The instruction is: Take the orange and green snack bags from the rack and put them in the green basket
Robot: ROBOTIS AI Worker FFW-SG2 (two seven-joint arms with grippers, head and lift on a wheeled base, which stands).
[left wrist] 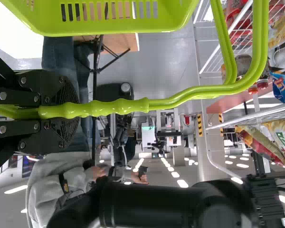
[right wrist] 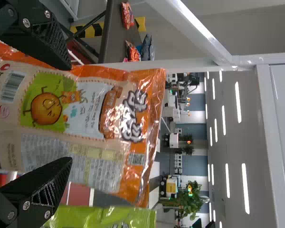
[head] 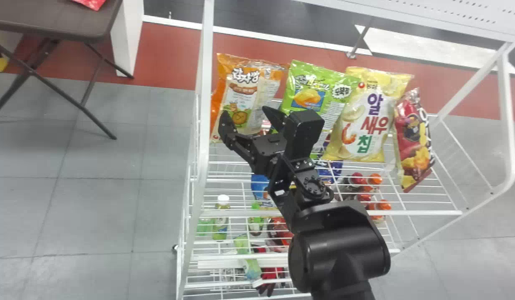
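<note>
Our rack (head: 206,62), orange bag (head: 247,81) and green bag (head: 311,85) aboard, right gripper (head: 247,116) over it, jaws wide, left gripper (left wrist: 66,110) clamping green basket (left wrist: 109,27) by its handle (left wrist: 118,107)

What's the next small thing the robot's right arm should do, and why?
I'd probably ease the right gripper a little forward onto the orange snack bag before closing: its jaws are open, one to each side of the bag's printed front, with the green snack bag right beside it.
</note>
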